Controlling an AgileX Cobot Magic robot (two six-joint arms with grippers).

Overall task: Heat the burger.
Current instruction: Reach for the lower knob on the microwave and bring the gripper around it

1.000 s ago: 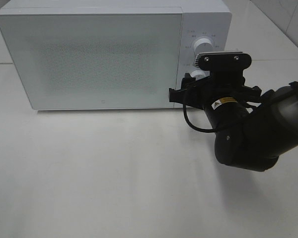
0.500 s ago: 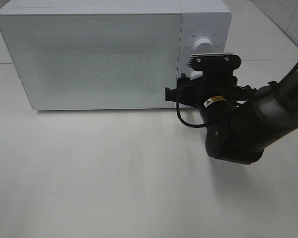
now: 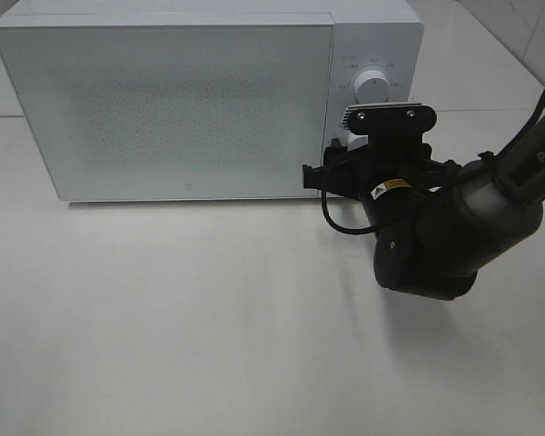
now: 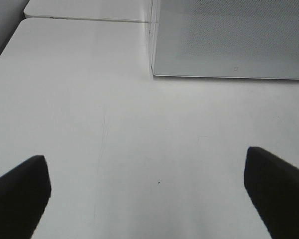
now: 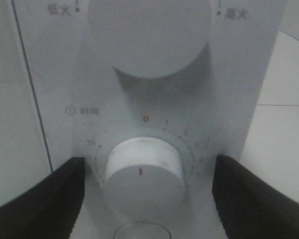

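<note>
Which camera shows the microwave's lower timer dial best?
The right wrist view: the timer dial sits close and centred, its red mark and numbered scale readable. In the exterior high view the right arm covers it; the left wrist view shows the microwave's door, not the dial.

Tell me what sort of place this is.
Probably a robot test bench staged as a kitchen corner: a white microwave with its door shut sits on a plain white table, and the right gripper of a black robot arm is at its timer dial.
</note>
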